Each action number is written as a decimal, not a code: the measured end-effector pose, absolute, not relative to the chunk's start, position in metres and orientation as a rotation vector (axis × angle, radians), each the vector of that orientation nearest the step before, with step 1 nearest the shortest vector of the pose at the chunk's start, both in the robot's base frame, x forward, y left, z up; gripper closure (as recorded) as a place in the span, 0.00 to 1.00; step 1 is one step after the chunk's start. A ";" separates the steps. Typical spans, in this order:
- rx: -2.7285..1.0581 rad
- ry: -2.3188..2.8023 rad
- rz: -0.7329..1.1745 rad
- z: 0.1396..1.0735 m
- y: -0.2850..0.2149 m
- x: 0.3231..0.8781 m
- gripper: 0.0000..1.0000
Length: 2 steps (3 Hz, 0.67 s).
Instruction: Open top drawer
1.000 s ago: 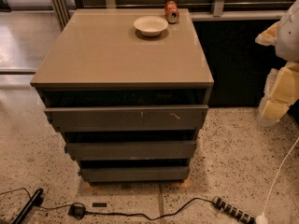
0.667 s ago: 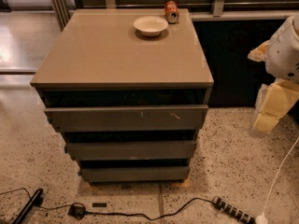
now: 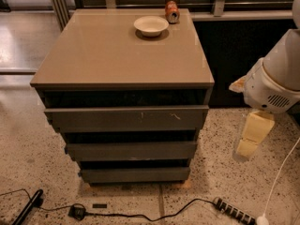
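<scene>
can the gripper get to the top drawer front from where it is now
Probably yes. The gripper hangs right of the cabinet, about level with the top drawer. Only bare floor lies between them, and nothing stands before the drawer front. It would have to swing left around the cabinet's corner.

single camera, set high in front of the cabinet (image 3: 122, 55), tilted down, facing its drawer fronts head-on. middling range: whole top in frame, the top drawer (image 3: 126, 118) near centre, floor (image 3: 28, 163) and power strip (image 3: 234, 211) at 5 o'clock. arm (image 3: 276, 78) cuts the frame edge at 3 o'clock. gripper (image 3: 244, 149) hangs at 4 o'clock, right of the cabinet, apart from it.
</scene>
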<state>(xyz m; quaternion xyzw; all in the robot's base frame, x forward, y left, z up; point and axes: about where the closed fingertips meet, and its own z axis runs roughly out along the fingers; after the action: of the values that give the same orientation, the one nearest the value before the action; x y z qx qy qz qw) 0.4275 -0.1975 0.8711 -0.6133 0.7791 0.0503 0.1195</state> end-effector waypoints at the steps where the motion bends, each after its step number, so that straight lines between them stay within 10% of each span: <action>1: -1.806 2.321 0.173 0.818 -0.185 0.444 0.00; 2: -1.813 2.343 0.098 0.801 -0.174 0.479 0.00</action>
<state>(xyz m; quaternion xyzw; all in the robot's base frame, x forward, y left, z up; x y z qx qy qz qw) 0.4795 -0.1742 0.8010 -0.6093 0.7873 0.0330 0.0885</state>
